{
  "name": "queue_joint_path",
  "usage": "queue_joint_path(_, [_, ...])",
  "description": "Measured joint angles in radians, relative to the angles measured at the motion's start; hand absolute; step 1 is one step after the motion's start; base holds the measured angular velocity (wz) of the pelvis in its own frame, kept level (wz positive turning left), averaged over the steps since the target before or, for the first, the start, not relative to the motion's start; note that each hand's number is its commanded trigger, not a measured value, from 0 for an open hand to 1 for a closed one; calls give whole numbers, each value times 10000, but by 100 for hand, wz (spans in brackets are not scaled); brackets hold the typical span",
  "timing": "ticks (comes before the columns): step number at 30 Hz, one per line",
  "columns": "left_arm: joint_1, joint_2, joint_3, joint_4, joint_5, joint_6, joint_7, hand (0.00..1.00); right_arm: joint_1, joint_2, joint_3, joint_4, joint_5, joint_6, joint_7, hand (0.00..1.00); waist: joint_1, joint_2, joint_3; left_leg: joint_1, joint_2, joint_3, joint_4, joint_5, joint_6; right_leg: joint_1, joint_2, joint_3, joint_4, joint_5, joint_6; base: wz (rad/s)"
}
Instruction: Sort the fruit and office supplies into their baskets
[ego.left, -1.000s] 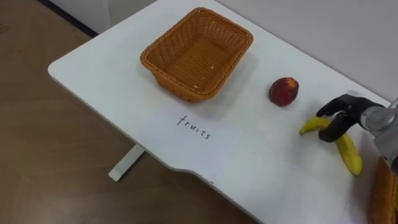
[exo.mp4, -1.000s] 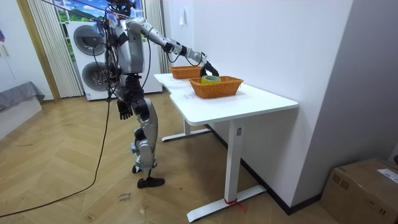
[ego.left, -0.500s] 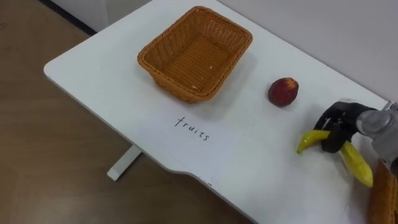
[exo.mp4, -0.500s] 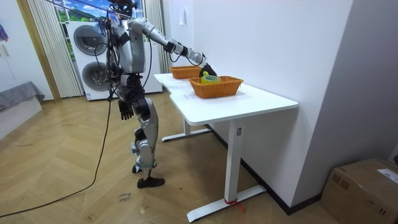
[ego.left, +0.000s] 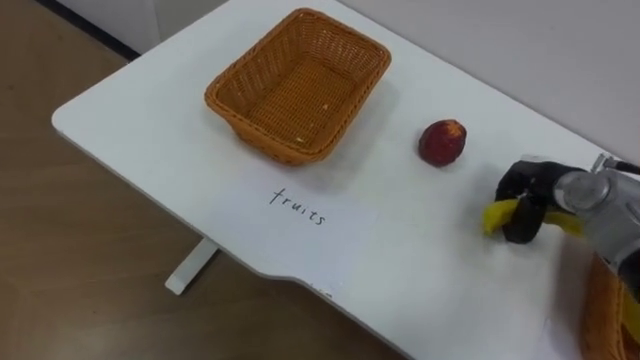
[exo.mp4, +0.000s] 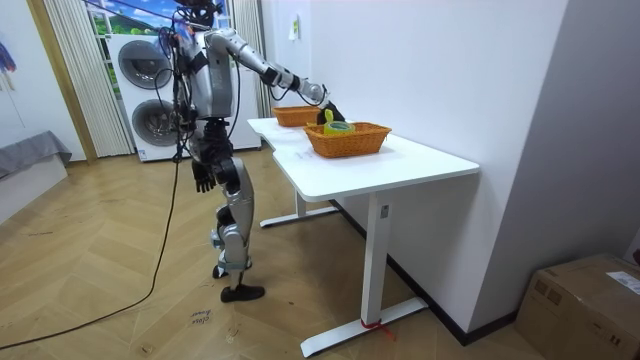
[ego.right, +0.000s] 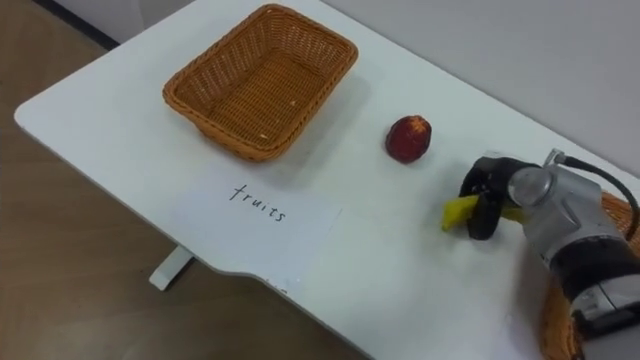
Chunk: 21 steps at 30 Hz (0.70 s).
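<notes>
Banana (ego.left: 497, 215) gripped by R hand (ego.left: 530, 195), fingers (ego.left: 519, 222) curled round it; yellow tip seen poking out on their left. Red fruit (ego.left: 441, 142) noted on worktop (ego.left: 130, 110) near, up-left of fingers, not touching. Wicker basket (ego.left: 262, 135) well apart, farther left. L hand (exo.mp4: 203, 178) hung beside thigh.

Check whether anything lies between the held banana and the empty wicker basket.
The round red fruit sits on the white table close to the line from the yellow banana, in the right hand, to the empty brown wicker basket; nothing else does.
</notes>
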Motion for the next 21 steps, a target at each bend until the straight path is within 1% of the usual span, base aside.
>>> queue_joint_path(3, [84,-7,172,-126,-7,-19,92,0,4,0,-9,-720,-78,-9,-29,100,-181,-12,-8,56,-9,12,29,1,3,49,1,30,-5,3,-2,0])
queue_joint_path(5, [371,-12,241,-515,-47,-40,219,0,6,0,-31,-1344,-166,-44,-60,100,-319,1,-9,239,-10,7,10,1,4,205,4,86,-20,3,-2,0])
queue_joint_path(7, [480,-22,280,-672,-115,-55,325,0,7,0,-92,-1820,-192,-32,-94,100,-368,29,-3,368,-7,2,-23,0,6,327,11,129,-22,3,-2,0])
queue_joint_path(9, [592,-41,293,-799,-79,-56,465,0,24,1,-115,-2341,-231,-43,-138,100,-435,105,-36,449,-6,3,-94,-9,15,412,8,160,-20,2,-1,0])
queue_joint_path(10, [641,-104,378,-821,-64,-56,550,0,162,-1,-218,-2804,-388,-29,-147,100,-444,122,-143,469,-7,7,-103,-9,17,415,1,199,-21,2,-1,0])
queue_joint_path(11, [703,-170,456,-875,-67,-56,629,0,318,-1,-381,-3219,-396,-47,-189,100,-442,201,-152,543,-8,15,-108,-9,20,471,-2,230,-20,2,-1,-4])
queue_joint_path(12, [736,-192,479,-900,-67,-56,666,0,377,-1,-415,-3367,-392,-73,-226,100,-441,232,-145,598,-8,19,-112,-10,21,521,-3,241,-20,2,-1,0])
queue_joint_path(14, [840,-265,567,-909,-44,-49,776,0,477,-1,-426,-3660,-393,-74,-258,100,-435,325,-184,736,-10,38,-124,-12,25,639,-8,282,3,1,1,-2])
queue_joint_path(16, [886,-354,634,-921,-11,-41,926,0,478,0,-502,-3729,-391,-77,-277,100,-457,358,-189,775,-7,38,-125,-14,28,684,-17,297,-2,0,3,0])
queue_joint_path(18, [962,-403,726,-960,3,-27,1028,0,484,0,-674,-3981,-685,-45,-317,100,-527,361,-189,757,-19,47,-125,0,27,676,-5,441,-13,-4,5,0])
queue_joint_path(20, [1131,-405,873,-977,8,-11,1163,0,641,0,-1265,-4597,-752,-24,-540,100,-574,363,-201,755,-47,74,-124,12,21,707,-5,456,-50,-32,15,0])
queue_joint_path(21, [1181,-404,955,-977,10,-7,1166,0,674,0,-1386,-4763,-752,-23,-617,100,-573,355,-212,761,-57,77,-125,13,20,719,-4,458,-65,-41,13,0])
